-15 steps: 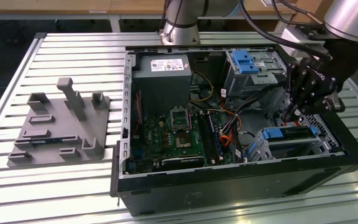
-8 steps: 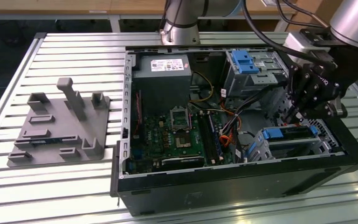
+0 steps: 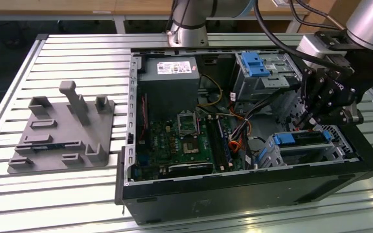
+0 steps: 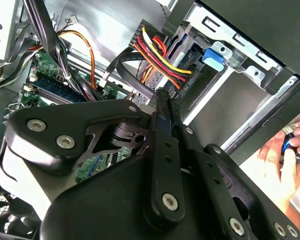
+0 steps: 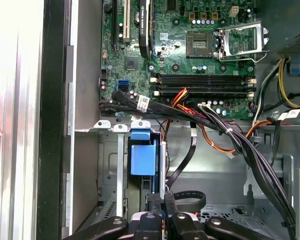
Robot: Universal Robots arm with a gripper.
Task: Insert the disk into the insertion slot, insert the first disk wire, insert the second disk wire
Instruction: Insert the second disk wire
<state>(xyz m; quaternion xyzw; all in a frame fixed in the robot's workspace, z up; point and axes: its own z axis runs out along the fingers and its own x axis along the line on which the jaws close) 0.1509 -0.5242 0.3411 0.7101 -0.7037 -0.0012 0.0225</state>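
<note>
In the exterior view the gripper [image 3: 311,127] hangs inside the open case [image 3: 238,189], its tips just above the disk [image 3: 301,139], which already lies in the slot [image 3: 342,145] at the case's near corner. The fingers are nearly pressed together. Judging by this, the disk is seated and the work is at its wires; to do that well, a plug should meet its socket squarely and go in straight, with the loose cables kept out of the way. The taller cage [image 3: 264,73] stands well beyond the gripper, the board [image 3: 186,141] off to the exterior view's left.

In the second wrist view the gripper's black links fill the foreground; ahead of them a bundle of red, yellow and black wires [image 4: 160,57] runs to a connector beside a blue tab [image 4: 213,57]. A person's hand [image 4: 285,157] is outside the case.

In the first wrist view the blue carrier [image 5: 143,159] sits just ahead of the gripper [image 5: 162,210], a black cable [image 5: 187,160] looping beside it.

The case stands on a slatted metal desk [image 3: 57,194]; a grey fixture [image 3: 63,131] lies well away.
</note>
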